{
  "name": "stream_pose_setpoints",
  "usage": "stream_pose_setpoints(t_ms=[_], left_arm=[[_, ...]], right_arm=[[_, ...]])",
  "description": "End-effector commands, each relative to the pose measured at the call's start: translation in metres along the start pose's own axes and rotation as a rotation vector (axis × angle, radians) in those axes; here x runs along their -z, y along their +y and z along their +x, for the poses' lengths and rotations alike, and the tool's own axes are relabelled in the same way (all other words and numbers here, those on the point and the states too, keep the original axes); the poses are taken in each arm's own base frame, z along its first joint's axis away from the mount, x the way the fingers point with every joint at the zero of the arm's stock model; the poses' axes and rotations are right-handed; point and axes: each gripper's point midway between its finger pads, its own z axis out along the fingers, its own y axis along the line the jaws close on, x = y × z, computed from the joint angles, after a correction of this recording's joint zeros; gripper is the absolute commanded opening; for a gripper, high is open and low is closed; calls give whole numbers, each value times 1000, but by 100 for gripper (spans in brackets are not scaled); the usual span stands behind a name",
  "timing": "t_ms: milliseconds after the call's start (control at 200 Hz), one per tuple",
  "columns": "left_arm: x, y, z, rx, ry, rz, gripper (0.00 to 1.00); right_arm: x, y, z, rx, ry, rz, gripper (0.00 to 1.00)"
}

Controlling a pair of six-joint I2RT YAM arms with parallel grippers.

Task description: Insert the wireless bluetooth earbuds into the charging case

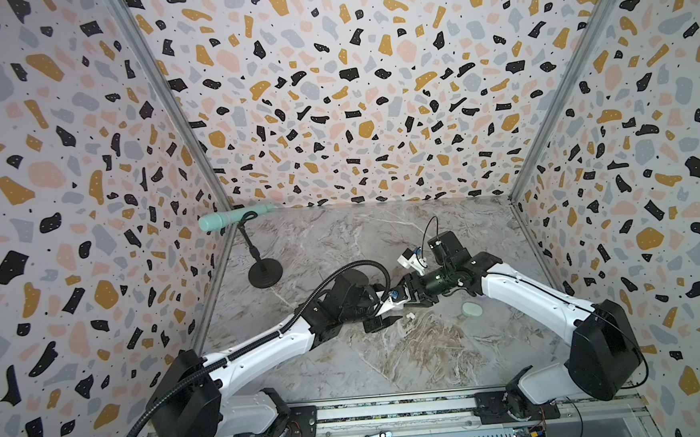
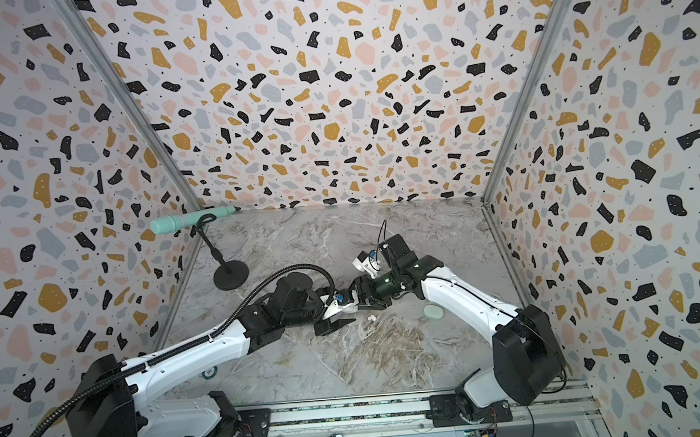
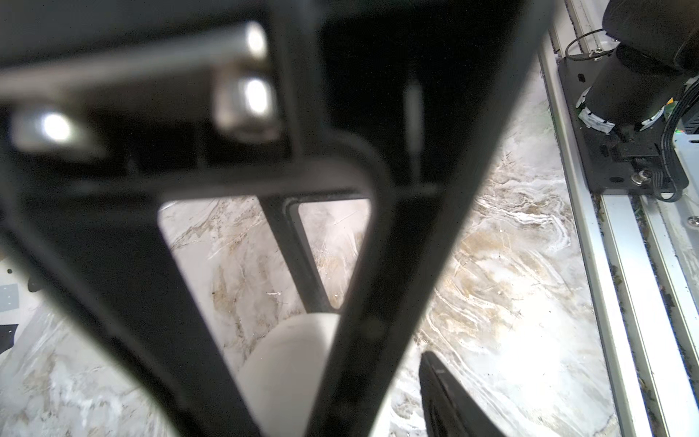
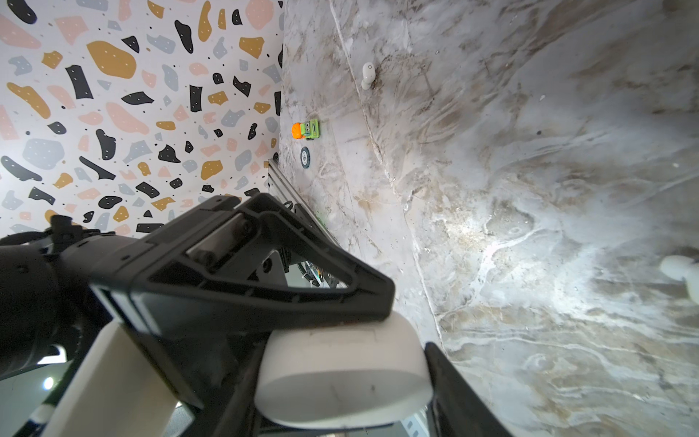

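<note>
Grip notes: small, slick target

White earbud (image 1: 409,315) lies loose on marble table (image 1: 390,362), just beside both grippers. Judged tiny, light, hard and slippery, so it will likely skid or flick. Pinch gently across its rounded body. White charging case (image 4: 340,352) sits clamped in right gripper (image 1: 403,299). Left gripper (image 1: 390,310) has jaws apart, one finger lying flat on the case top. Both arms are raised and reach inward, wrists meeting mid-table.
</note>
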Motion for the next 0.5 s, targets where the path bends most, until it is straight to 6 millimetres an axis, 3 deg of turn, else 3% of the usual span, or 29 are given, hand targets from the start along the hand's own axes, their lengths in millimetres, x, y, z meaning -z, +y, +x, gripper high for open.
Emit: stream_pose_setpoints(t_ms=[0,496], left_arm=[[0,0,-12,-26,-22,18,60],[-5,-6,-7,-40,17,51,54]], right_arm=[[5,14,-5,44,-11,-24,50],[7,20,-7,52,-13,-27,48]])
